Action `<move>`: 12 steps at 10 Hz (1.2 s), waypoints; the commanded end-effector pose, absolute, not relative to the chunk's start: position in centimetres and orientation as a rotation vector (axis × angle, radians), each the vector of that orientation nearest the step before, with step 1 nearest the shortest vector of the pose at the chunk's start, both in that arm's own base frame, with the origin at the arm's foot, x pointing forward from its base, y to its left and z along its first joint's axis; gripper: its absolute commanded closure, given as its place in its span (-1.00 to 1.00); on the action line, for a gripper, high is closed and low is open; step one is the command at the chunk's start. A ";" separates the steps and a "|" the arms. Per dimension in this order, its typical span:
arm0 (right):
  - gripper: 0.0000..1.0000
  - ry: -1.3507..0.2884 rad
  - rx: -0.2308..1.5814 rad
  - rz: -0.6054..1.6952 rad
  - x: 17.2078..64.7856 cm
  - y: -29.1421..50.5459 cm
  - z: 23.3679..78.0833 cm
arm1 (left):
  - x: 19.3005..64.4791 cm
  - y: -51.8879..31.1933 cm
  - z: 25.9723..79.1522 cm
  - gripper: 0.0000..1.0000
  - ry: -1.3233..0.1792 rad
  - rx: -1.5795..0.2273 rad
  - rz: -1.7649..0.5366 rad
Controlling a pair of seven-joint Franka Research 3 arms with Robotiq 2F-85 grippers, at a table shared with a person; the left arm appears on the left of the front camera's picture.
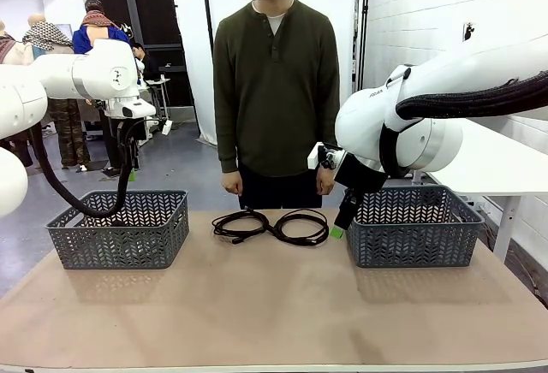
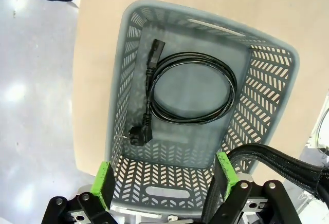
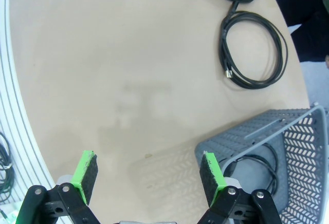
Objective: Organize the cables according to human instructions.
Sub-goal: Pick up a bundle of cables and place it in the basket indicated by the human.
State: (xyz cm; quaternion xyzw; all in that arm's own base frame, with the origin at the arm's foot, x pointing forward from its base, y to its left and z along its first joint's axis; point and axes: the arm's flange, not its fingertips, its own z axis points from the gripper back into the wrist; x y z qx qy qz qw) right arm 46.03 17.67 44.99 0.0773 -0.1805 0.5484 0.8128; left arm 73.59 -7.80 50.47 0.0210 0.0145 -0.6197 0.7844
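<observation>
Two cables (image 1: 271, 227) lie coiled near the counter's (image 1: 257, 304) far edge, between the left basket (image 1: 120, 236) and the right basket (image 1: 411, 240). Another cable (image 2: 195, 56) lies inside the left basket. The left gripper (image 2: 163, 175) and right gripper (image 3: 149, 175) are both spread and empty.

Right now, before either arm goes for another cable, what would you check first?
1. Left gripper open and empty: ok, hanging above the left basket.
2. Right gripper open and empty: ok, over the table beside the right basket.
3. Cables free to grab: ok, two cables lie coiled on the table between the baskets, nothing on them.
4. Room in baskets: ok, the left holds one coiled cable, the right shows part of another cable.
5. Person's hands clear of the cables: ok, they hang at the person's sides.
6. Which basket the person wants: cannot tell, nobody is pointing.
</observation>
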 end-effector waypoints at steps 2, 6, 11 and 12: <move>-1.00 -0.384 0.159 1.164 46.1 17.7 45.0 | 71.8 -7.9 51.8 -1.00 0.020 0.000 -1.306; -1.00 -0.384 0.159 1.164 46.1 17.7 45.0 | 66.8 -7.7 55.8 -1.00 0.070 -0.076 -1.313; -1.00 -0.384 0.159 1.164 46.1 17.7 45.0 | 60.7 -9.0 57.2 -1.00 -0.070 0.018 -1.282; -1.00 -0.384 0.159 1.164 46.1 17.7 45.0 | 59.1 -9.5 57.2 -1.00 -0.082 0.014 -1.302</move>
